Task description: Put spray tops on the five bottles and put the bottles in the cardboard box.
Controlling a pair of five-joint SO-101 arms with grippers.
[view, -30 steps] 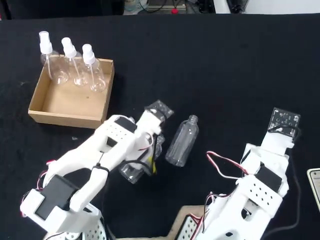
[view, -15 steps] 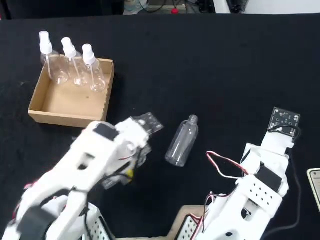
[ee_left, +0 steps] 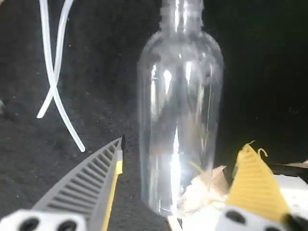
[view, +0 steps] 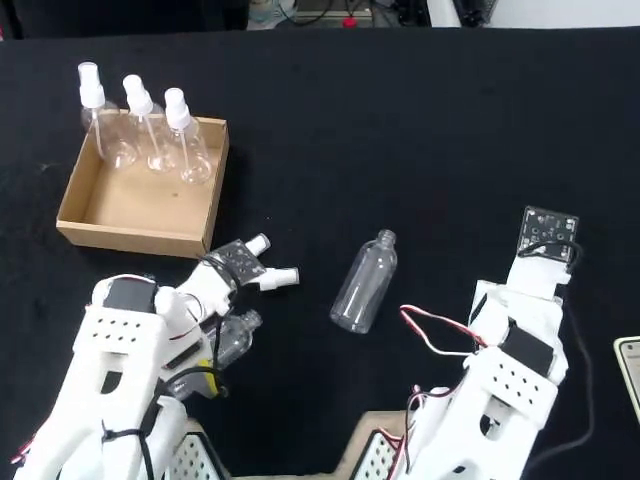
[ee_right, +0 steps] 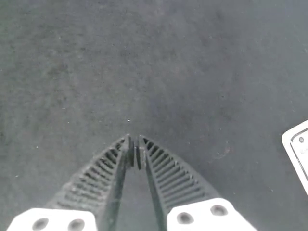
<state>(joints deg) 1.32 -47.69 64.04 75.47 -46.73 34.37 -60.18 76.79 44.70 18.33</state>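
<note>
One uncapped bottle (view: 232,338) lay lower left in the high view, base between the open, unclamped jaws of the left end effector (ee_left: 183,144), neck pointing upper right.

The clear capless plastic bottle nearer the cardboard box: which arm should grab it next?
Left, probably. The left gripper is open with that clear capless plastic bottle between its fingers, while the right gripper is shut over bare black table.
</note>
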